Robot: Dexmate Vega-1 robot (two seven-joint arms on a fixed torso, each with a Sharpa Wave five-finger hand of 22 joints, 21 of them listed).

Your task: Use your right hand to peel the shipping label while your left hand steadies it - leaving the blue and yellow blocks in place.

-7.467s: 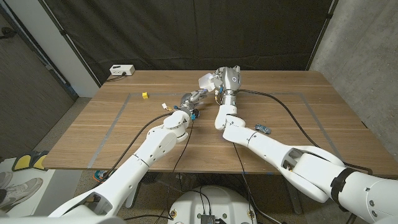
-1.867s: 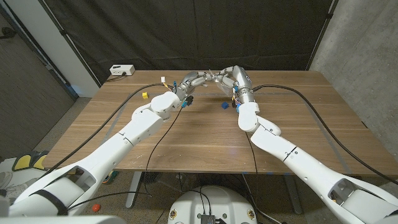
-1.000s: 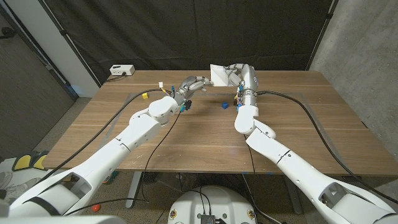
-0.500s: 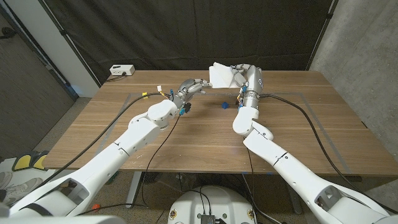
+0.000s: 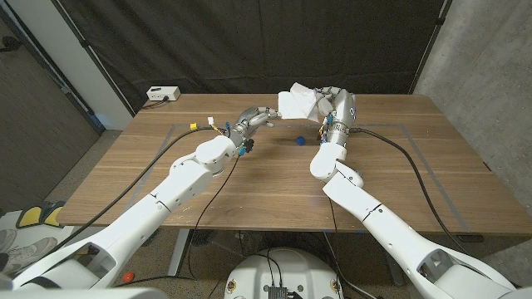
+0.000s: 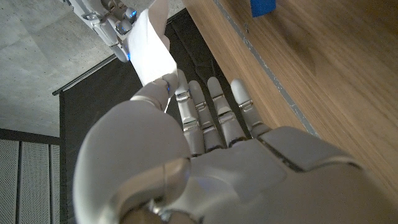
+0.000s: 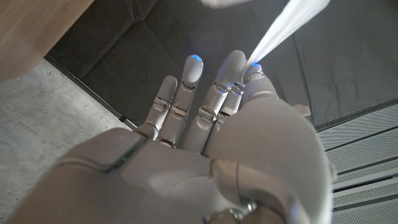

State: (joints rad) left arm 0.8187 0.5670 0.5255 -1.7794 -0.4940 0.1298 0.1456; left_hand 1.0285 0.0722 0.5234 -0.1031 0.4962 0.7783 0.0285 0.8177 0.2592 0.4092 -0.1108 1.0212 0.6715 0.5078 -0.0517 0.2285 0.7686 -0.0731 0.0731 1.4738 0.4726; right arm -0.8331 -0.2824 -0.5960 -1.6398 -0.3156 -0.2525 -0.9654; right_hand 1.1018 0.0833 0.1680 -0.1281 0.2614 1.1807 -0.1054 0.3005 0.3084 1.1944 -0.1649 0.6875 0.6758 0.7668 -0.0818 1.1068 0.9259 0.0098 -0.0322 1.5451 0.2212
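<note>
wooden table (image 5: 274, 187) w/ grey tape rectangle (image 5: 154, 160) marked on top | blue block (image 5: 300, 139) on wood ~12 o'clock of centre; yellow block (image 5: 193, 127) ~10 o'clock, just inside tape corner | black cables (image 5: 399, 140) trail over surface at 2–3 o'clock; another cable (image 5: 162, 149) at 9–10 o'clock

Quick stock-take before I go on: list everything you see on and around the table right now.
shipping label: one, white, held up above the table's far edge between the two hands
blue block: one, blue, on the table near the far middle, beside the right forearm
yellow block: one, yellow, on the table at far left
table: one, brown wood, grey tape lines on it
box: one, white, far left corner of the table
curtain: one, black, behind the table
left hand: one, grey, fingers reaching to the label
right hand: one, grey, holding the label
</note>
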